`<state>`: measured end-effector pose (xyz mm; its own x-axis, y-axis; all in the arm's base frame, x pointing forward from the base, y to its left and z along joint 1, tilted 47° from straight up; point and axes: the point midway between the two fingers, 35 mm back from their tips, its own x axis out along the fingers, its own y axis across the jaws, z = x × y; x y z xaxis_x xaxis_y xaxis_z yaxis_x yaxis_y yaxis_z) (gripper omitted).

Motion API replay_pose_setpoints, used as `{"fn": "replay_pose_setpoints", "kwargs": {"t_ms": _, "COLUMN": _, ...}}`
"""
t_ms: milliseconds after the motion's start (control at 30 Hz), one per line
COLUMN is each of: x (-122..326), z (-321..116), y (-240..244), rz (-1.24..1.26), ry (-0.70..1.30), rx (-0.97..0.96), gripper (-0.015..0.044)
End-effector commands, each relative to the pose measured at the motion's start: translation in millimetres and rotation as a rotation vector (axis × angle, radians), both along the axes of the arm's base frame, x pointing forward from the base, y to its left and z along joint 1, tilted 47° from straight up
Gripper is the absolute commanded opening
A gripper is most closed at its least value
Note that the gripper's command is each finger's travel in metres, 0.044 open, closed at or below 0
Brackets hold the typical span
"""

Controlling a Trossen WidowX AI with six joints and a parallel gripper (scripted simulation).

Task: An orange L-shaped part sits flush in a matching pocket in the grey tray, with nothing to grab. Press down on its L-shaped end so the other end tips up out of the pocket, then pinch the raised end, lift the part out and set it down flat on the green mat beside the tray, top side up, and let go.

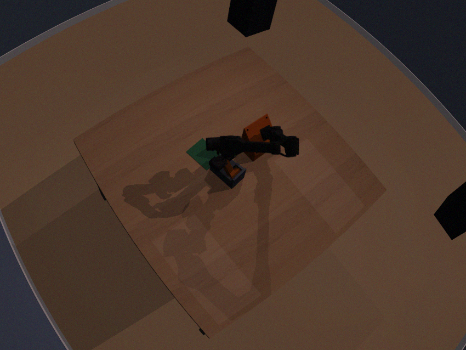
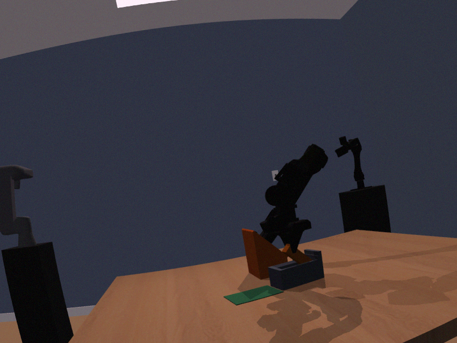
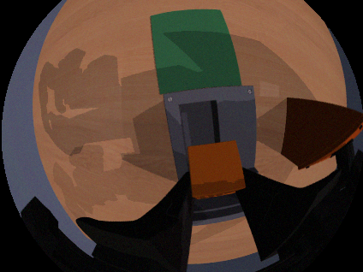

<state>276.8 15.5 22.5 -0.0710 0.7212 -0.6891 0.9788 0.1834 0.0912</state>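
The orange part (image 1: 234,171) (image 2: 299,256) (image 3: 216,164) is tilted, its raised end standing above the grey tray (image 1: 227,180) (image 2: 297,274) (image 3: 242,117). In the exterior view its lower end slopes down to the tray's top near the taller end wall; whether it touches the tray is unclear. My gripper (image 2: 291,249) (image 3: 211,174) is shut on the part, one finger on each side of the raised end in the wrist view. Part of the pocket shows empty and dark. The green mat (image 1: 198,151) (image 2: 237,298) (image 3: 193,51) lies flat beside the tray's low end.
A large orange wedge-shaped block (image 1: 256,125) (image 2: 255,254) (image 3: 318,128) stands close beside the tray, near my arm. Other robots stand on dark pedestals (image 2: 36,291) (image 2: 364,210) beyond the wooden table (image 1: 180,105). Arm shadows fall across the table and mat.
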Motion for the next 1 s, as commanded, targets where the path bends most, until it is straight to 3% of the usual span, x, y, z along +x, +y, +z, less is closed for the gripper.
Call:
{"fn": "replay_pose_setpoints", "kwargs": {"t_ms": 0, "x": 2.6, "z": 5.6, "y": -3.8, "rz": 0.001, "ry": -0.008, "rx": 0.003, "gripper": 0.0}}
{"fn": "replay_pose_setpoints", "kwargs": {"t_ms": 967, "x": 5.2, "z": 35.9, "y": -35.9, "rz": 0.001, "ry": -0.007, "rx": 0.002, "gripper": 0.0}}
